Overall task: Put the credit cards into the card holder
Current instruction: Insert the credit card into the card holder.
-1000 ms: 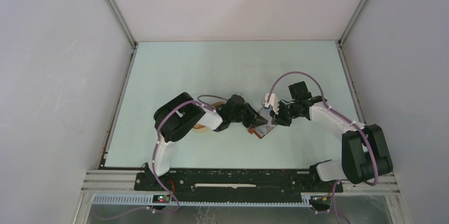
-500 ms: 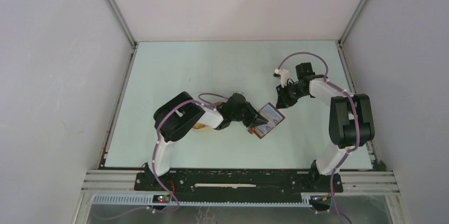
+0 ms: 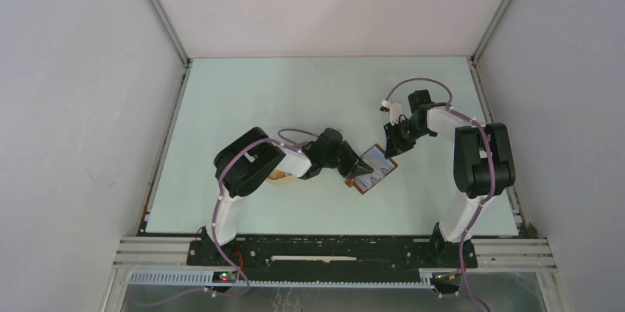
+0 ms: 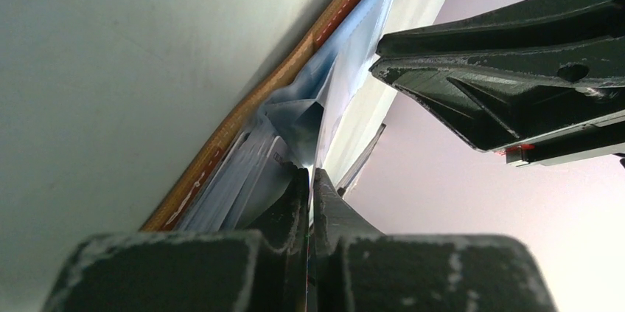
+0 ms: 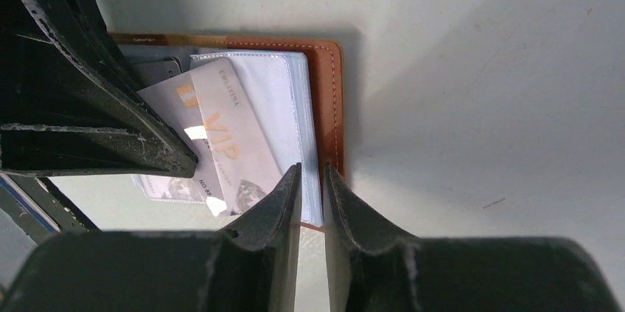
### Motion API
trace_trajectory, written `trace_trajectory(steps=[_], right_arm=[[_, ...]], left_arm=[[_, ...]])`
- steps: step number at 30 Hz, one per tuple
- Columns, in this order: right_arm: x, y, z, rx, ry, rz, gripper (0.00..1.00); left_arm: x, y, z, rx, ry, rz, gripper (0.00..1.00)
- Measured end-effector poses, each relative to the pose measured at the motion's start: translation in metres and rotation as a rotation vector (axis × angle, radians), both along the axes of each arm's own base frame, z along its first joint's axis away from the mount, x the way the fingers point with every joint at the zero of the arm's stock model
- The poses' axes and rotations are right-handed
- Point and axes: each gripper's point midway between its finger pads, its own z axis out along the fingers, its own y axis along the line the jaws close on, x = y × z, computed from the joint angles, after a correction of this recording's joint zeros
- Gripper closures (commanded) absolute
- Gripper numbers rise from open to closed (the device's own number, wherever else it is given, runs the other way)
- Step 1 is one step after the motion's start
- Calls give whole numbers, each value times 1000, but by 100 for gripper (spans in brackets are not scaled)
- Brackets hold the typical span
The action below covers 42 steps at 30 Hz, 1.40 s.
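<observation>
The holder lies open mid-table, a clear sleeve pinched by the left gripper. The right gripper hovers nearly shut, empty. The card (thin, stiff, slick) is best taken by its edges.

place: lab test cell | evidence: my two arms bolted to a metal rail | pale green table | plain grey-white walls with aluminium corner framing | cabling along front edge
</observation>
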Motion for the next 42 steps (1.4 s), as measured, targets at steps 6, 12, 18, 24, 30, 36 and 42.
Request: trace_trajectory(steps=[6, 12, 18, 24, 30, 36, 42], right_arm=[[-1, -1, 0, 3, 10, -9, 74], [-4, -3, -2, 2, 33, -21, 74], [-4, -3, -5, 0, 59, -28, 75], [-4, -3, -4, 0, 65, -30, 75], [-5, -3, -4, -1, 69, -30, 74], [-5, -3, -4, -1, 69, -30, 74], [-5, -3, -4, -1, 69, -30, 75]], left_arm=[[-4, -2, 0, -8, 10, -31, 97], [-7, -3, 0, 0, 7, -59, 97], [-9, -4, 0, 20, -7, -96, 97], [-12, -4, 0, 27, -11, -136, 98], [-14, -5, 0, 23, -10, -164, 97], [-12, -5, -1, 22, 1, -180, 95], [-8, -8, -2, 30, 5, -203, 93]])
